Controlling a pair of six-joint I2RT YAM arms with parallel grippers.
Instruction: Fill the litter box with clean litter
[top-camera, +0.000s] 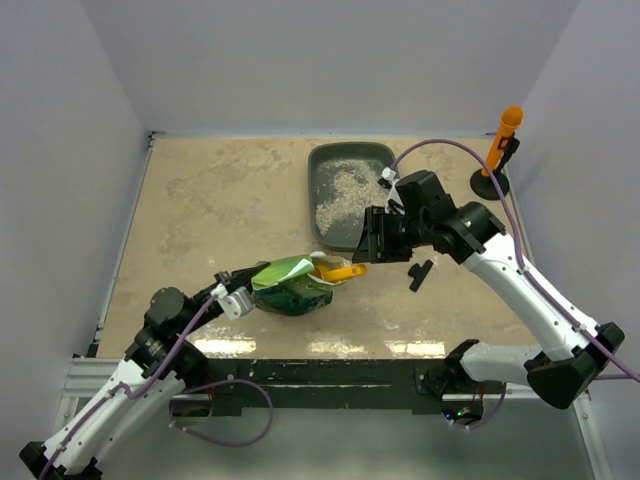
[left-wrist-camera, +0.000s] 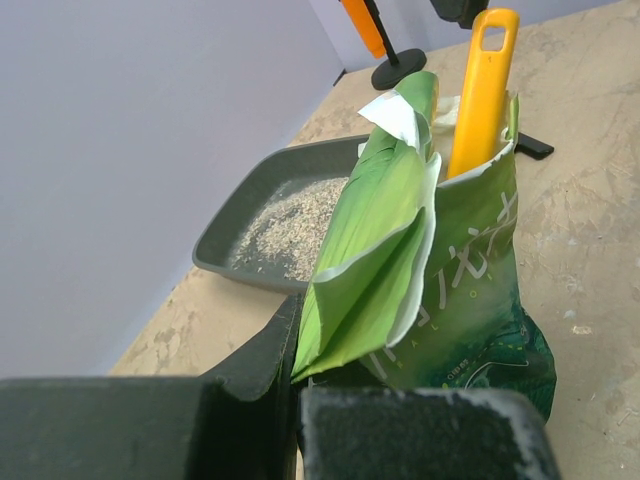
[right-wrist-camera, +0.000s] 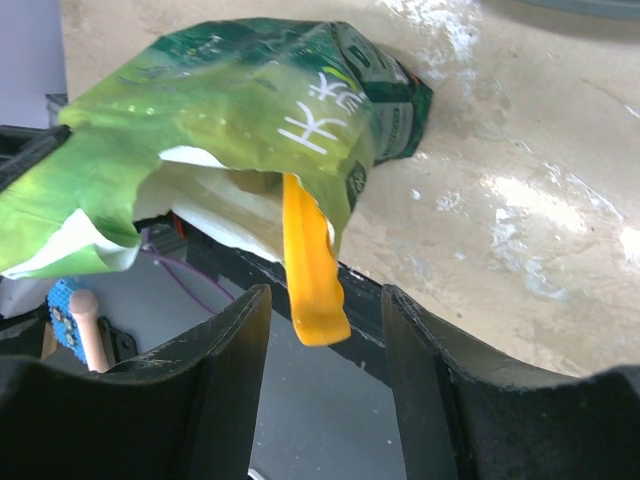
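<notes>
The litter box (top-camera: 330, 160), a dark grey tray, lies at the back middle with a thin patch of clean litter (top-camera: 343, 192) in it; both also show in the left wrist view as litter box (left-wrist-camera: 225, 240) and litter (left-wrist-camera: 295, 212). A green bag (top-camera: 293, 287) stands in front of it with a yellow scoop handle (top-camera: 340, 271) sticking out of its mouth. My left gripper (left-wrist-camera: 292, 375) is shut on the bag's (left-wrist-camera: 455, 290) folded top flap. My right gripper (right-wrist-camera: 325, 312) is open, and the handle's (right-wrist-camera: 312, 275) tip hangs between its fingers (right-wrist-camera: 222, 365) without touching either.
An orange rod on a round black base (top-camera: 497, 160) stands at the back right. A small black piece (top-camera: 420, 273) lies on the beige tabletop right of the bag. White walls close in the back and sides.
</notes>
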